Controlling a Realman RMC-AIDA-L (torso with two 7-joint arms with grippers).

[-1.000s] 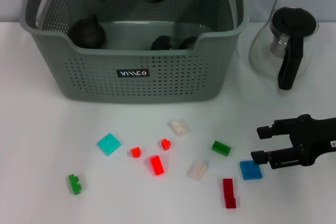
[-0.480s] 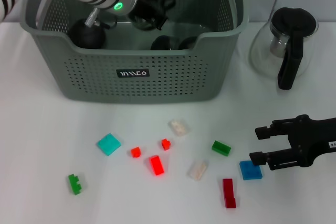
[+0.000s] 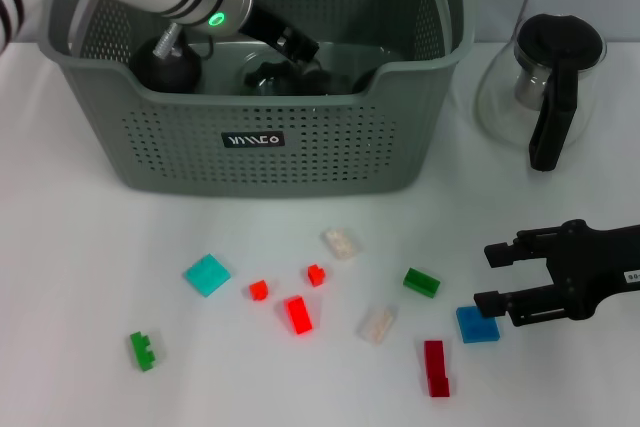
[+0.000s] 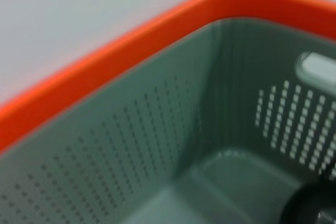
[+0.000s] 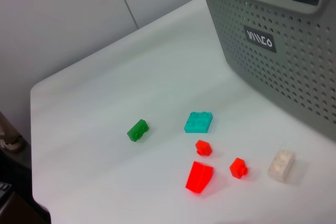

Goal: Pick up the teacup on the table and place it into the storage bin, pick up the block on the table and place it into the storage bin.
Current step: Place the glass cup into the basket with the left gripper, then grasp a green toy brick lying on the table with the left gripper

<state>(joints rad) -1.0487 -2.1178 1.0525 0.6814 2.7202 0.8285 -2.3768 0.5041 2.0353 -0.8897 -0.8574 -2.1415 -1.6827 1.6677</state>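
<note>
Currently the left gripper [image 3: 300, 47] reaches down inside the storage bin [image 3: 250, 152] at 12 o'clock, its fingers hidden among dark shapes, so grip state: cannot tell. Right gripper [image 3: 492, 276] hovers at 4 o'clock, jaws apart, just beside the blue block [image 3: 477, 324].

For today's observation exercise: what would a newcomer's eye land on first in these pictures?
The big grey-green storage bin at the table's rear, with the left arm reaching inside among dark objects. Next, bright blocks strewn in front of it, and the right end effector open beside the blue block.
</note>
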